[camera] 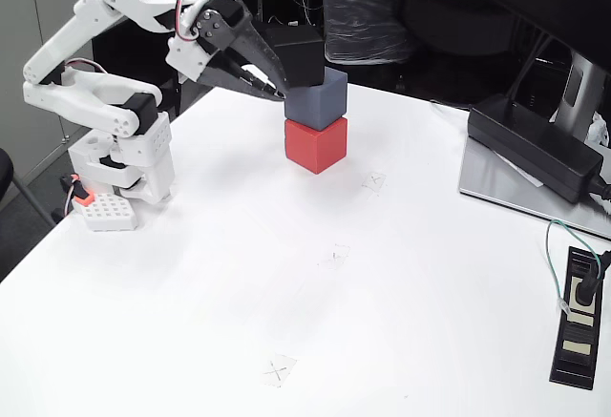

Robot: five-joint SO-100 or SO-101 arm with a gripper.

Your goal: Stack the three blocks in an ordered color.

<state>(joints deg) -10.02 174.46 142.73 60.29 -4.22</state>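
Fixed view: red block flat on the white table, toward the far edge. Grey block directly on top of it, turned a little relative to the red one. Black block on top of the grey, shifted toward the left of the picture so that it overhangs the grey block's left edge.

Claw coming in from the left, fingers slanting down and to the right, tips at the black block's lower left corner, close to where black meets grey. Fingers dark against a dark block, so impossible to tell whether pinching the black block, merely touching it, or slightly spread. Black block up and to the right of the fingertips, touching or nearly so.

Judged from this layout: all three blocks already in one column, last step in hand. Deciding relation: the black block's offset to the left over the grey one, on the claw's side. Coming move probably a retreat leftward, with a risk of dragging the top block off.

Off to the right, a long black power brick, well apart from the stack.
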